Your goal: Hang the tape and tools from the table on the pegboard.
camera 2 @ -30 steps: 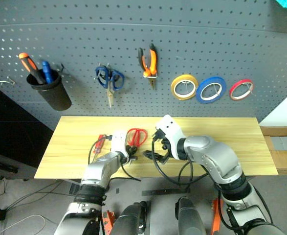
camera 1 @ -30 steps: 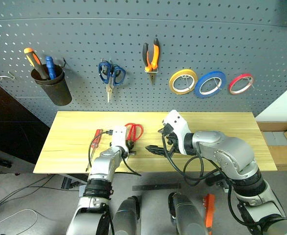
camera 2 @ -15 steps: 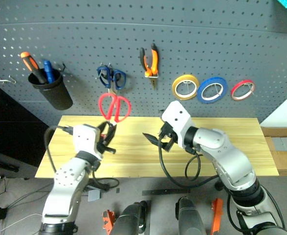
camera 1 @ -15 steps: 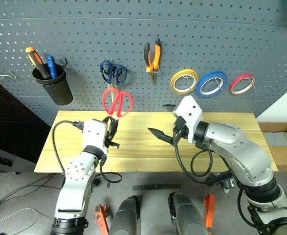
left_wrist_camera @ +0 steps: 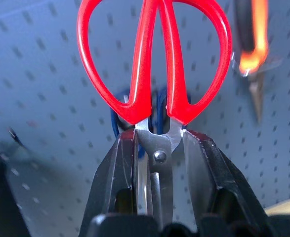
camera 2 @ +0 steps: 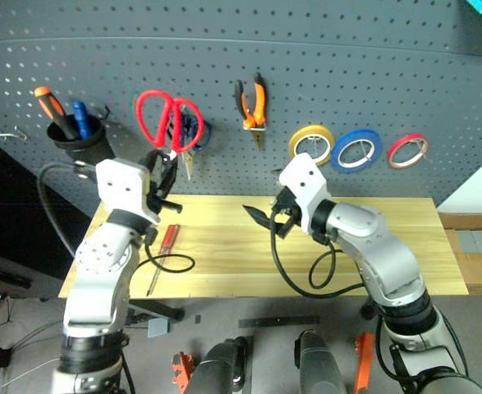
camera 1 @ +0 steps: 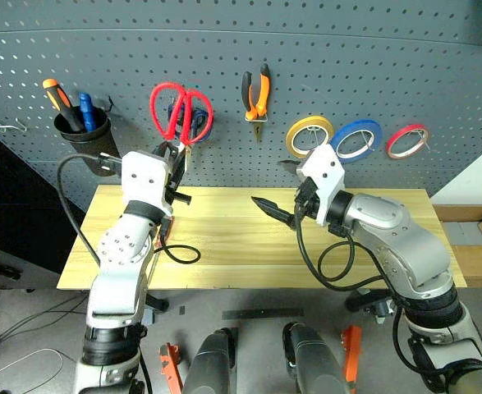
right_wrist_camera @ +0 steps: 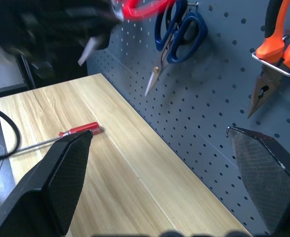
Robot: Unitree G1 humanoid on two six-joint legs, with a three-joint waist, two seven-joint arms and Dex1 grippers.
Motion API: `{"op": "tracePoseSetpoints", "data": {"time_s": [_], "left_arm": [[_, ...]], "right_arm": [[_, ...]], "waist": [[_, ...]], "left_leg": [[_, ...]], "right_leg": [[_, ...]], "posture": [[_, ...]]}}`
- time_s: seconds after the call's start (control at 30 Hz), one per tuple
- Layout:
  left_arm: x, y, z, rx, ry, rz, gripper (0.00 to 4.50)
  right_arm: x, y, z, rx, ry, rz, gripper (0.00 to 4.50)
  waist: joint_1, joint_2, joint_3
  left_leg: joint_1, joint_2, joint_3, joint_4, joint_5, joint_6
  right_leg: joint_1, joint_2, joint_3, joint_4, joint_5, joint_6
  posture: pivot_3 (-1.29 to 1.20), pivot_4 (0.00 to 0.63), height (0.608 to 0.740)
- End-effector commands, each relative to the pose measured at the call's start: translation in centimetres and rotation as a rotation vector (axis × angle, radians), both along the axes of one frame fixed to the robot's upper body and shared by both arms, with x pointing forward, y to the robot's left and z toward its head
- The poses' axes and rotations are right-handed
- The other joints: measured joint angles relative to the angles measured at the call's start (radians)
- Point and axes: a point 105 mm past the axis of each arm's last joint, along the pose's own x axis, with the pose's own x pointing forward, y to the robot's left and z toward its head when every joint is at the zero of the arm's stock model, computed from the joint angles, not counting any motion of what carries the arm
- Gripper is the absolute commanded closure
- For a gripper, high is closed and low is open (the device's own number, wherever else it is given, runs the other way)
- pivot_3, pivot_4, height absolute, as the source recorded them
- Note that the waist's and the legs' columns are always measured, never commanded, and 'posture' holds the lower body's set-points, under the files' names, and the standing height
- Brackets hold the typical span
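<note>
Your left tool (camera 1: 175,156) is clamped on the red-handled scissors (camera 1: 180,111), holding them handles-up against the pegboard (camera 1: 388,57), directly in front of the blue-handled scissors (camera 2: 193,131) hanging there. Your right tool (camera 1: 283,189) hangs over the surface (camera 1: 388,238) with its fingers spread wide and nothing between them, well to the right of the red scissors. The red-handled screwdriver (camera 2: 162,250) lies on the surface below your left tool.

From your left wrist, the black fingers (left_wrist_camera: 120,173) pinch the blades just under the pivot, red loops standing above them.

From your right wrist, the screwdriver (right_wrist_camera: 78,131) lies on the surface beyond the left finger's tip, and the pliers (right_wrist_camera: 278,44) hang on the pegboard.
</note>
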Motion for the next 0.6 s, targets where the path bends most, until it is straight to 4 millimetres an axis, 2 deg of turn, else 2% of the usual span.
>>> {"op": "tracePoseSetpoints", "data": {"time_s": [0.03,0.13,0.3,0.33,0.47,0.6], "left_arm": [[0.8,-0.4,0.6,0.025,-0.018,-0.009,3.5],[1.8,-0.4,-0.3,0.025,0.024,-0.006,3.5],[2.1,-0.8,-1.8,0.031,0.083,-0.023,3.5],[2.0,-0.9,-2.2,0.025,0.096,-0.03,2.78],[1.5,-1.0,-2.8,0.008,0.116,-0.03,1.5],[-0.1,-0.8,-6.2,0.004,0.242,-0.019,0.09]], "right_arm": [[-0.1,0.2,1.5,0.015,-0.054,0.013,0.0],[-0.1,0.4,1.6,0.012,-0.056,0.017,0.0],[-0.1,0.6,1.8,0.014,-0.062,0.022,0.0],[-0.2,0.6,1.8,0.015,-0.063,0.023,0.0],[-0.5,0.9,1.5,0.005,-0.06,0.039,0.0],[-1.1,1.5,-0.6,-0.026,0.027,0.043,0.0]], "waist": [[0.0,0.0,0.0],[-0.001,0.0,0.0],[-0.003,0.0,0.0],[-0.003,0.0,0.0],[-0.006,0.0,0.0],[-0.01,0.0,0.0]], "left_leg": [[0.0,0.0,0.0,0.0,0.0,0.0],[0.0,0.0,0.0,0.0,0.0,0.0],[0.0,0.0,0.0,0.0,0.0,0.0],[0.0,0.0,-0.001,0.0,0.0,0.0],[0.0,0.0,0.0,0.0,0.0,0.0],[0.0,0.0,0.0,0.0,0.0,0.0]], "right_leg": [[0.0,0.0,0.0,0.0,0.0,0.0],[0.0,0.0,0.0,0.0,0.001,-0.002],[0.0,0.0,0.0,0.0,0.003,-0.004],[0.0,0.0,0.0,0.0,0.003,-0.004],[0.0,0.0,0.0,0.0,0.003,-0.004],[0.0,0.0,0.001,0.0,0.003,-0.004]], "posture": [[-0.13,0.215,0.74],[-0.14,0.218,0.74],[-0.15,0.22,0.74],[-0.15,0.221,0.74],[-0.15,0.224,0.74],[-0.15,0.221,0.74]]}}
